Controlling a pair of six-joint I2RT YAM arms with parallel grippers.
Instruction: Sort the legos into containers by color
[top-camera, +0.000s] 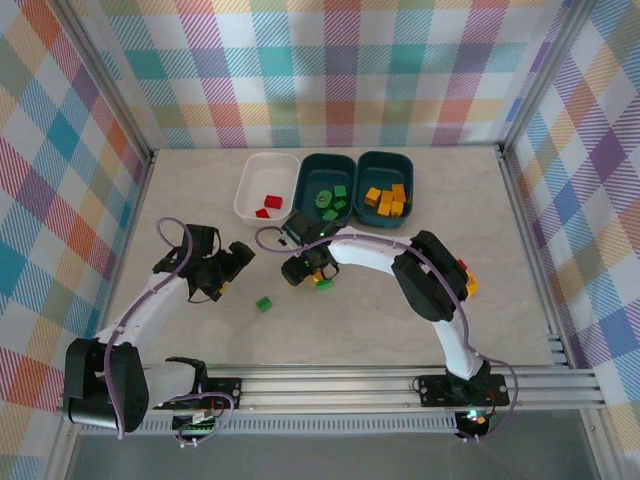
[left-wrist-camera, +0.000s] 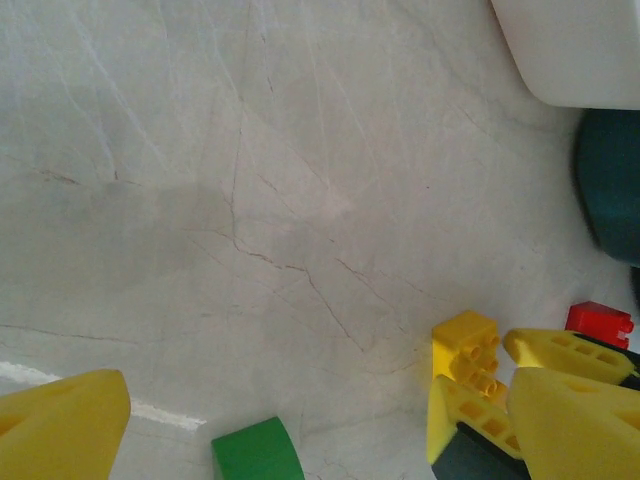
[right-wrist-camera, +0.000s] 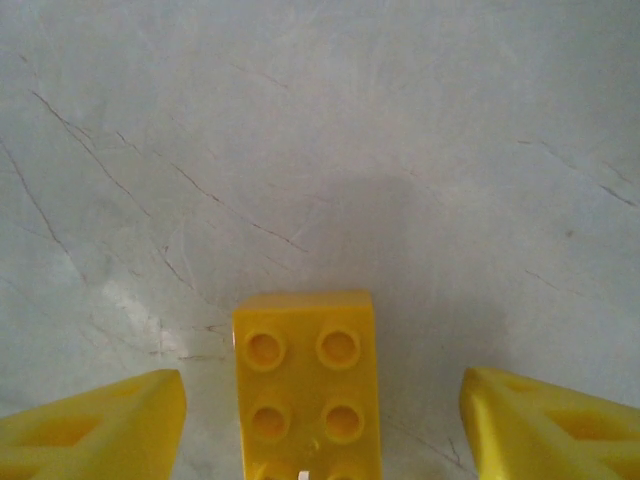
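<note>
Pale marbled bench (top-camera: 420, 330): white tub (top-camera: 270, 175), middle teal tub (top-camera: 310, 165) and right teal tub (top-camera: 375, 170) in a row at upper centre; green brick (top-camera: 264, 303) and yellow brick (right-wrist-camera: 306, 380) lie mid-frame.

A: Right wrist: yellow brick (right-wrist-camera: 306, 385) cut by bottom edge, near end unseen.
B: Left wrist: green brick (left-wrist-camera: 256, 452) likewise. White tub (left-wrist-camera: 580, 50) clipped at the corner; teal tub (left-wrist-camera: 612, 190) blurred, cropped right.
</note>
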